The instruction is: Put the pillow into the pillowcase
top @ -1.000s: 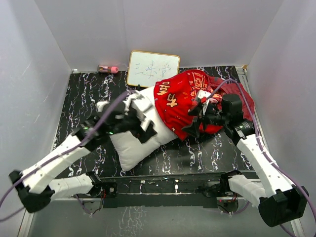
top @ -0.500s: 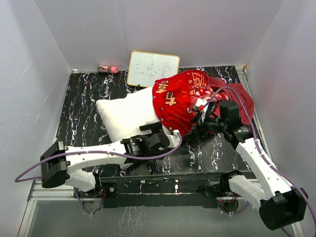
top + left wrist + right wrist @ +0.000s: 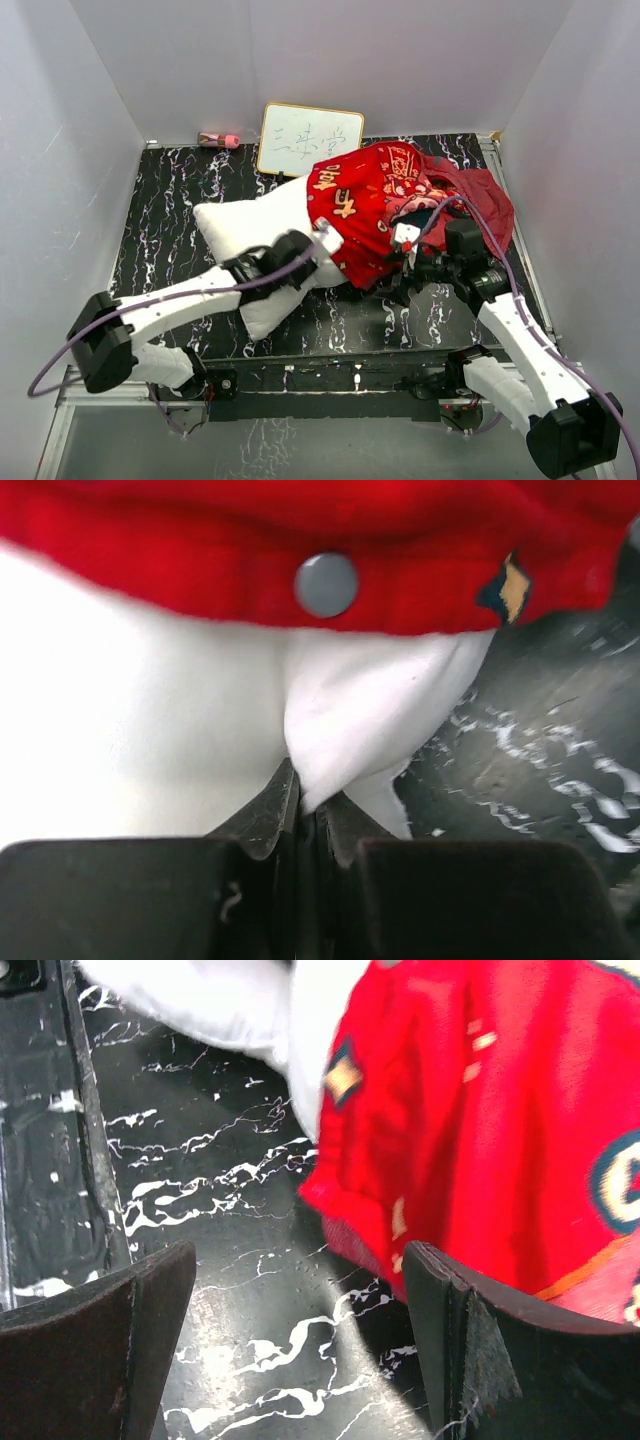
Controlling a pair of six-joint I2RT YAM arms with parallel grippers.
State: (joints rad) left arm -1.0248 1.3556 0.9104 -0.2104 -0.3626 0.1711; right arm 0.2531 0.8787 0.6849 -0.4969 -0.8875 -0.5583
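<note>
The white pillow (image 3: 250, 225) lies slantwise on the black marbled table, its right end tucked inside the red pillowcase (image 3: 370, 195). My left gripper (image 3: 325, 240) is at the pillow's near side, just by the case's mouth. In the left wrist view the left gripper (image 3: 308, 802) is shut on a pinched fold of the pillow (image 3: 150, 710), below the pillowcase's hem (image 3: 200, 550) with a grey snap (image 3: 326, 584). My right gripper (image 3: 400, 272) is low at the case's near edge. The right gripper (image 3: 300, 1330) stands open over the table, the pillowcase (image 3: 480, 1110) beside its right finger (image 3: 480, 1350).
A small framed whiteboard (image 3: 309, 140) leans on the back wall, with a pink object (image 3: 218, 139) to its left. White walls enclose the table (image 3: 170, 190) on three sides. A metal rail (image 3: 330, 385) runs along the near edge.
My left arm came down, turned at the pillow's near side and shut on the pillow by the case's mouth. The right gripper dropped lower toward the case's near edge.
</note>
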